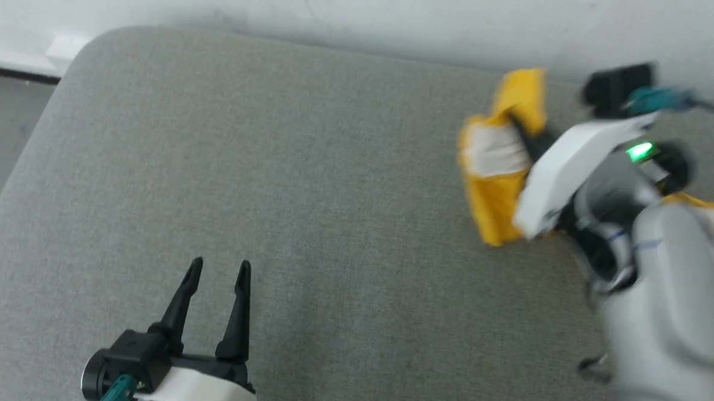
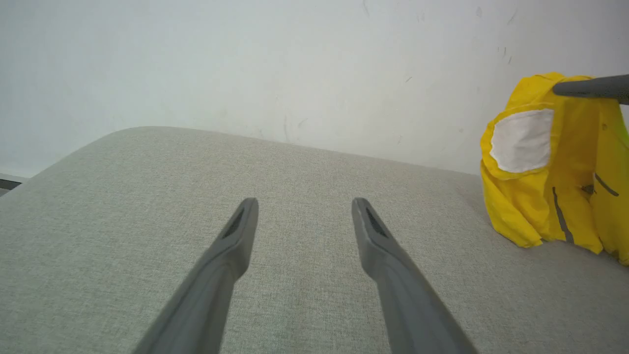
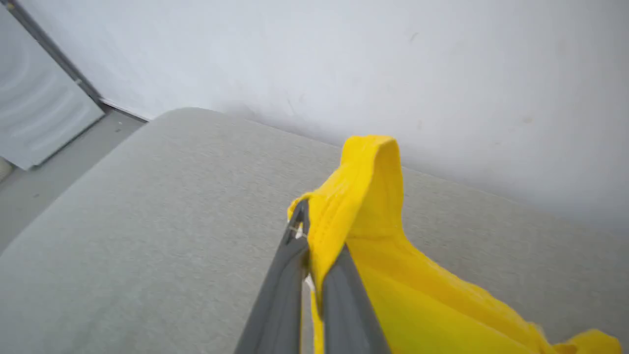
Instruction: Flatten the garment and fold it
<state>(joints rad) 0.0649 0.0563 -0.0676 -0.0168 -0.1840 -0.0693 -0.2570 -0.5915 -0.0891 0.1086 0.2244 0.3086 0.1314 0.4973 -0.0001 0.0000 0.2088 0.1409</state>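
Garment count: one garment [image 1: 494, 197] [image 2: 540, 211] [image 3: 393, 280], a yellow T-shirt, bunched up rather than spread.
Garment place: on the far right part of the grey cushion [image 1: 333, 193] [image 2: 123, 221] [image 3: 147, 221], close to the cushion's back edge. Its upper fold is lifted off the cushion and its lower folds lie on it. More yellow cloth shows past the right forearm, towards the cushion's right side.
Print: one white patch faces the middle of the cushion, and a few thin dark lines show on the folds beside it.
Gripper count: two, each with two long dark fingers.
Right gripper [image 1: 517, 120] [image 3: 309, 236]: above the far right of the cushion, fingers pinched together on a fold of the yellow cloth. The cloth runs between the two fingers and rises in a loop above their tips. One of its fingers [image 2: 589, 87] lies across the top of the garment in the left wrist view.
Left gripper [image 1: 220, 265] [image 2: 304, 204]: over the near left part of the cushion, well apart from the garment. Its fingers are spread wide with nothing between them. The tips do not touch the cushion.
Cushion count: one, of grey woven fabric with rounded corners.
Wall [image 1: 341, 7]: one pale wall, just behind the cushion's back edge.
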